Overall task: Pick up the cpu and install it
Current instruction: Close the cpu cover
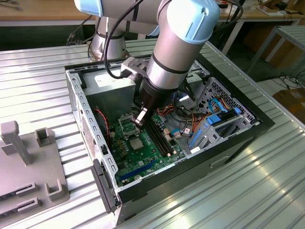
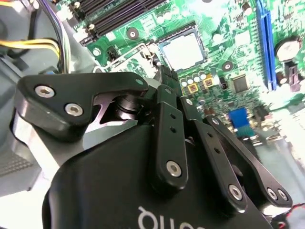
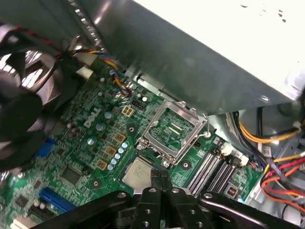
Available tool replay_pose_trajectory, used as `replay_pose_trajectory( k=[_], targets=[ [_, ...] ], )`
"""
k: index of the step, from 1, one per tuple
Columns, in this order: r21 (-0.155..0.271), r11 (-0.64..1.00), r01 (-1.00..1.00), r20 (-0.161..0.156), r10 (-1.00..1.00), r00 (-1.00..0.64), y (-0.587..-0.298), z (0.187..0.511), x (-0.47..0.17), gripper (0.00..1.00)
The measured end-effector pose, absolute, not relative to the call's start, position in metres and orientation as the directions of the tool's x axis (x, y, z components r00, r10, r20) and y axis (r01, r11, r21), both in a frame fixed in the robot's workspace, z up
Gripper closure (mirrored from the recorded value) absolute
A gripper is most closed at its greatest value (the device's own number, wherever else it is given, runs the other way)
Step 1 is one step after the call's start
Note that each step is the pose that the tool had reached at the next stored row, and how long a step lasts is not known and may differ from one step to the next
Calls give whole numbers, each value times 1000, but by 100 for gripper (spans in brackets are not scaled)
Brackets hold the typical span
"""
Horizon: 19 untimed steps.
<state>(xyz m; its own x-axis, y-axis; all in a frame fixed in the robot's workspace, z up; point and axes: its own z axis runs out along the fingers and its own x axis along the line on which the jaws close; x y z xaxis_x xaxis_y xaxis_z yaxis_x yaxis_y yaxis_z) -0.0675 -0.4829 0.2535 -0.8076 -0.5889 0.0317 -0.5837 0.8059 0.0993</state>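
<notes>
Right now, line by line:

cpu (image 3: pixel 139 172): a small flat square with a silver-grey face, lying flat in the socket on the green motherboard (image 3: pixel 90 143), just beside the opened load frame. In the exterior view the cpu (image 1: pixel 136 143) sits nearer the case's front edge than the opened load frame does.

socket (image 3: pixel 174 128): its metal load frame is swung open; the cpu sits in the socket.

handling: judged from its look, the cpu is light, rigid and thin, with a smooth metal top that would slip under a loose pinch. The underside contacts are likely fragile, so the safe hold is across 2 opposite edges, keeping it level.

gripper (image 3: pixel 160 177): hangs low over the board, its tips overlapping but not touching the cpu's near edge in the first wrist view.

jaws: the 2 fingertips stand pressed together with no gap and nothing between them, so clenched on empty air.

progress: the cpu is already in the socket.

surroundings: memory slots (image 3: pixel 209 169) run beside the socket, coloured cables (image 3: pixel 271 176) lie further out, and the computer case (image 1: pixel 90 143) rests on a ribbed metal table (image 1: pixel 228 191).
</notes>
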Motion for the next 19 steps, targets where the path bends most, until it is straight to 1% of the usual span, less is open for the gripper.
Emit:
replay_pose_trajectory(
  k=[5,10,19],
  targets=[
    [99,767,-634,32,-640,-768,-481,254,-66,89],
    [99,760,-642,32,-648,-761,-469,254,-58,89],
    [96,631,-770,29,-775,-631,-469,253,-57,89]
  ],
)
